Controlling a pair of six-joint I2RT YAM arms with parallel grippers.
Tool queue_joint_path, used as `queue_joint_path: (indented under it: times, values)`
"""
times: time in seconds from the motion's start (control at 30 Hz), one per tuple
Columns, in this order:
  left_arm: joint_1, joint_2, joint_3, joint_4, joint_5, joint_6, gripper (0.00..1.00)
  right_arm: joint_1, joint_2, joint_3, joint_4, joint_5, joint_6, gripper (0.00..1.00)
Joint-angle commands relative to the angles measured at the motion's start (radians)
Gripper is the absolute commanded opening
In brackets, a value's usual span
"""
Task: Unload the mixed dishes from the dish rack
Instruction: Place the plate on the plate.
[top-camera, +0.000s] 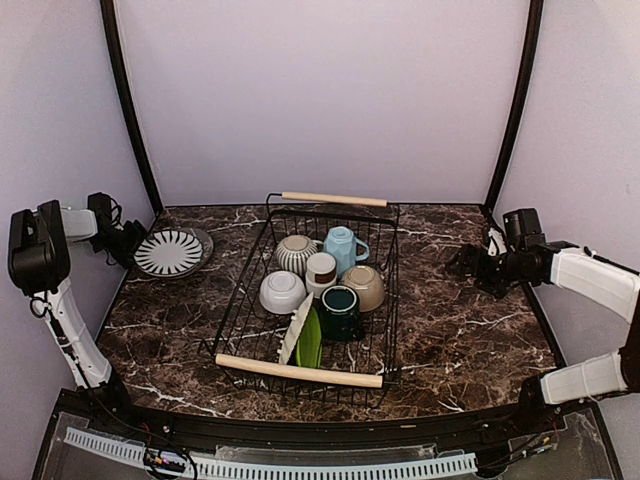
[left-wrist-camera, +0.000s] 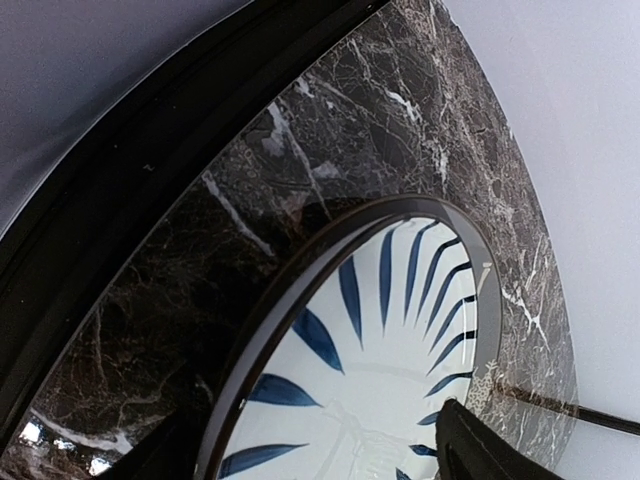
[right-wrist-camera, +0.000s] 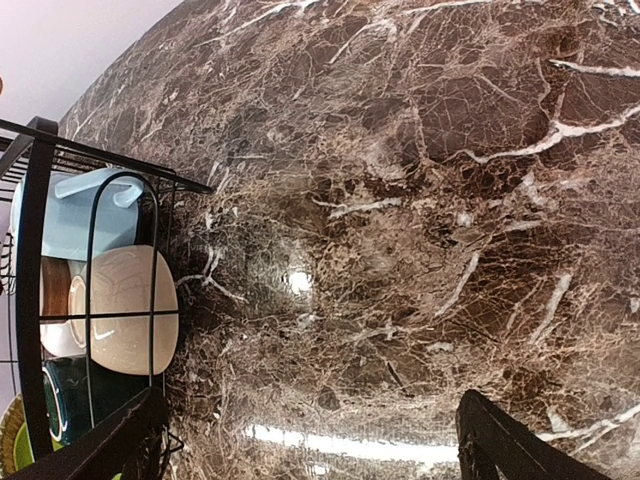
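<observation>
Centrally on the marble tabletop (top-camera: 450, 340) sits the rack (top-camera: 300, 371), its 2 wooden handles at the far and near ends. Inside it, at the far end, a striped mug (top-camera: 294, 253) and a blue mug (top-camera: 342, 247) stand side by side, with a small cup (top-camera: 321, 268) just nearer, between them. A white bowl (top-camera: 281, 291) lies on the rack's left side and a beige bowl (top-camera: 363, 286) on its right; a teal mug (top-camera: 339, 310) sits a little nearer than the beige bowl. At the rack's near end a white plate (top-camera: 295, 330) and a green plate (top-camera: 310, 342) lean on edge, side by side.

Left of the rack, well apart from it, a patterned plate (top-camera: 168, 252) lies flat on a dark plate (top-camera: 205, 243) on the tabletop. The left pincer (top-camera: 130, 243) is at that stack's left rim, fingers apart with the rim between them; whether they touch it I cannot tell.

Right of the rack, the right pincer (top-camera: 465, 262) hovers low over the tabletop, fingers spread wide, holding nothing.
</observation>
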Motion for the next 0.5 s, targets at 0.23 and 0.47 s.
queue_joint_path:
  times: [0.23, 0.47]
  values:
    - [-0.005, 0.027, 0.07, -0.095, -0.044, 0.049, 0.82, 0.008, 0.008, -0.03, 0.052, -0.028, 0.015, 0.99]
    - [-0.026, 0.033, 0.082, -0.105, -0.032, 0.059, 0.85, 0.008, 0.008, -0.032, 0.048, -0.018, 0.011, 0.99]
